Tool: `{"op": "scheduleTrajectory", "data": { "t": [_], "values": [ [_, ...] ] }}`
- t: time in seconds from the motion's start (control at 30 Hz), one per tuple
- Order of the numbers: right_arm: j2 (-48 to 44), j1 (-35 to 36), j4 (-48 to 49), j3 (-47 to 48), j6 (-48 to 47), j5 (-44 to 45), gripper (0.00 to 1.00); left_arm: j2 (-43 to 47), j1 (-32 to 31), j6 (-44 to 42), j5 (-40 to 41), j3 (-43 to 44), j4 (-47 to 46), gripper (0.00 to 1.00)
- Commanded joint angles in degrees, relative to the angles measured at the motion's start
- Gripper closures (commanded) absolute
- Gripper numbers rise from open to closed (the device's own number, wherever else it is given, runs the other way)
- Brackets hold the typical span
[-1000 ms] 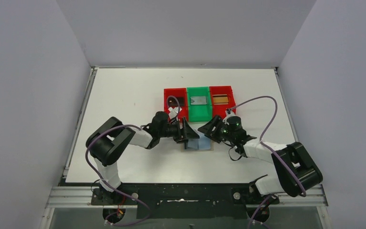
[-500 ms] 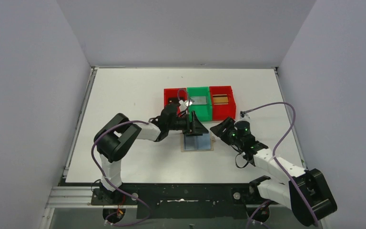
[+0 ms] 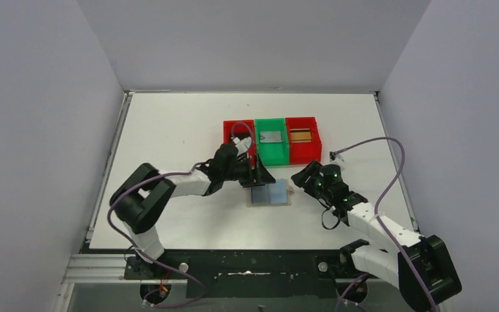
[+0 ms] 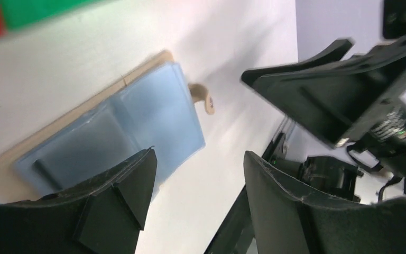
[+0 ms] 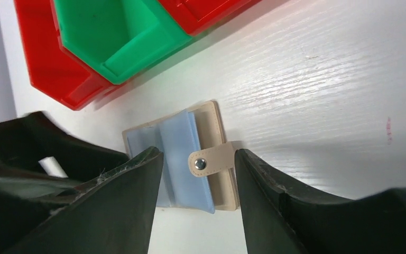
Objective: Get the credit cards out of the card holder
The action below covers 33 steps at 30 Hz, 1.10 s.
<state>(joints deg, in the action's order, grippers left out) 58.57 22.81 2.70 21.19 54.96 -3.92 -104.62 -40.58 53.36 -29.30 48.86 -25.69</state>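
EMPTIED AND LEFT OPEN: The beige-tan card holder [image 3: 269, 194] lies spread flat on the white bench [image 3: 169, 130], its light blue lining [image 4: 137, 121] facing up and its snap tab [image 5: 211, 161] hanging loose off the right edge. It sits just in front of a row of three bins and between the two arms. No card shows in its pockets in any view.

A silver-grey credit card [image 3: 271, 137] rests in the green bin [image 3: 273, 157], and a gold-brown credit card [image 3: 301, 135] in the red bin [image 3: 305, 153] to its right. This looks like one card to a bin. The other red bin [image 3: 229, 125] is partly hidden by the left arm's cable, so its contents cannot be made out.

The jaws of the left arm [image 3: 191, 184] stand wide and hold nothing, poised over the holder's far-left corner. The jaws of the right arm [image 3: 370, 214] are also spread wide and empty, above the tab side, with the tab framed between the fingers in the wrist view. With both arms flanking the holder but neither touching it, the extraction appears finished or nearly so. What likely remains is a check of the pockets.
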Motion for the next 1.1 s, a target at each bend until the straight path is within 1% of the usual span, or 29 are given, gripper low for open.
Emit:
{"op": "scheduleTrajectory", "data": {
  "t": [0.0, 0.1, 0.2, 0.3, 0.43, 0.57, 0.8, 0.93, 1.07],
  "values": [
    [4.68, 6.06, -2.85, 7.89, -5.88, 4.6, 0.45, 16.1, 1.71, -6.0, 17.42, -2.58, 7.83, 0.37],
    [11.3, 12.88, -8.75, 16.05, -8.48, 11.3, 0.43, 24.38, 5.05, -4.87, 24.58, -8.21, 11.15, 0.35],
    [17.64, 15.82, -13.1, 21.64, -9.29, 13.1, 0.41, 32.4, 10.41, -3.11, 27.24, -14.05, 13.23, 0.34],
    [22.96, 18.31, -14.72, 25.49, -10.14, 14.37, 0.39, 39.88, 13.44, -3.76, 30.97, -16.42, 18.52, 0.31],
    [28.43, 21.61, -15.73, 29.09, -10.86, 15.35, 0.32, 45.91, 15.27, -5.45, 33.39, -17.93, 22.79, 0.29],
    [32.34, 22.16, -17.59, 32.45, -11.48, 14.53, 0.3, 48.46, 15.87, -5.62, 33.44, -18.92, 24.2, 0.29],
    [36.66, 22.34, -17.65, 35.25, -12.55, 12.03, 0.28, 48.09, 16.05, -6.2, 32.12, -19.18, 24.72, 0.29],
    [39.08, 22.86, -18.91, 36.53, -13.12, 12.32, 0.28, 47.84, 16.12, -6.38, 31.82, -19.73, 24.53, 0.29],
    [40.49, 22.98, -19.41, 36.43, -12.5, 12.82, 0.29, 48.81, 16.23, -4.75, 31.86, -21.66, 23.61, 0.29]
  ]
}}
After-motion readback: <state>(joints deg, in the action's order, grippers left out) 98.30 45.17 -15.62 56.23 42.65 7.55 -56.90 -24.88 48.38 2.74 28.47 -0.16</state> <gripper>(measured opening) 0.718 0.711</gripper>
